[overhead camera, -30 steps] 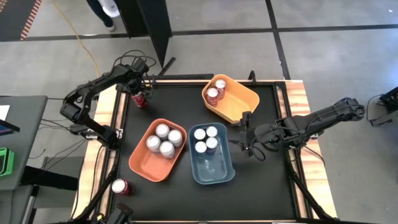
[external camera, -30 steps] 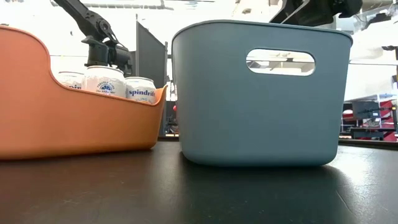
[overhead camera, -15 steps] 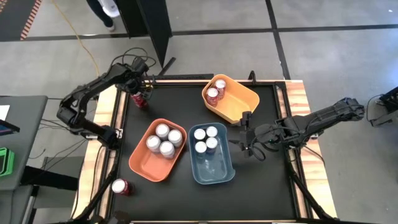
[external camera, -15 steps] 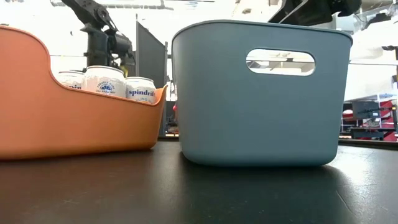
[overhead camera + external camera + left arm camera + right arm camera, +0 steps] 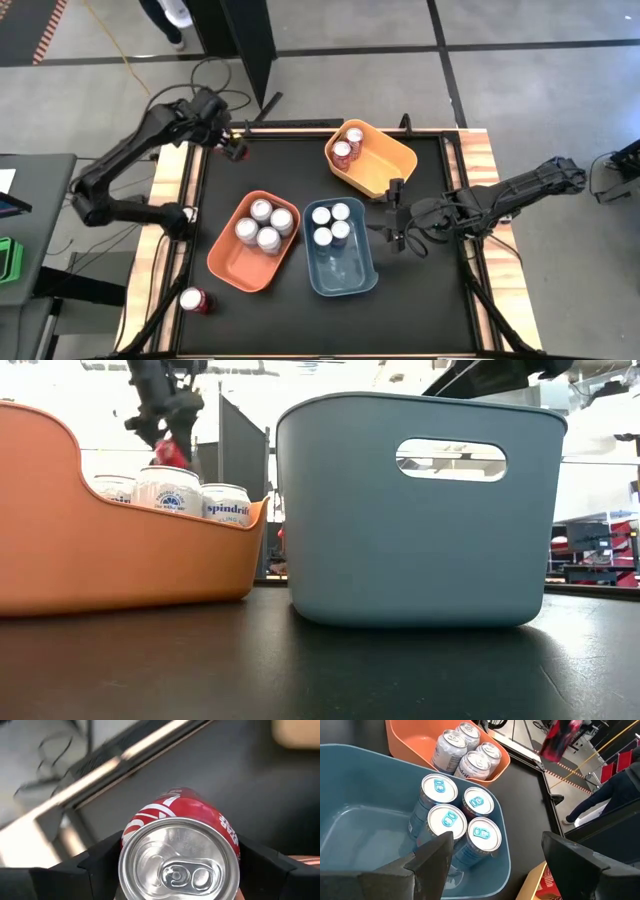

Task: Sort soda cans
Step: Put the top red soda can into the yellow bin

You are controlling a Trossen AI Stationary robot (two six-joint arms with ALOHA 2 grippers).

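Observation:
My left gripper [image 5: 232, 148] is shut on a red soda can [image 5: 237, 151] above the table's far left corner; the low view shows that can [image 5: 170, 453] high in the air. My right gripper [image 5: 392, 222] is open and hovers just right of the blue bin [image 5: 352, 275], over its rim in the right wrist view [image 5: 500, 865]. Several blue cans [image 5: 331, 224] stand in the blue bin. Several silver-white cans [image 5: 262, 224] stand in the orange bin [image 5: 232, 262]. Red cans [image 5: 346, 148] stand in the yellow-orange bin [image 5: 385, 160]. One more red can [image 5: 194, 300] stands at the table's near left edge. My left gripper pinches the red can between its two fingers [image 5: 97, 865], one on each side of the upper wall [image 5: 227, 827] just below the silver top. The fingers come from above, pointing down. The can is lifted clear of the table and hangs roughly upright below them.
The three bins fill the table's middle. Bare black tabletop [image 5: 430, 300] lies along the near edge and at the far left corner. A dark panel [image 5: 250, 40] stands beyond the far edge, and a person's legs [image 5: 170, 20] show on the floor there.
My left gripper has risen from the table's far left corner, carrying the red can, which stood on the table a second ago and now hangs clear above it, shifted slightly toward the far edge. The right arm has kept still.

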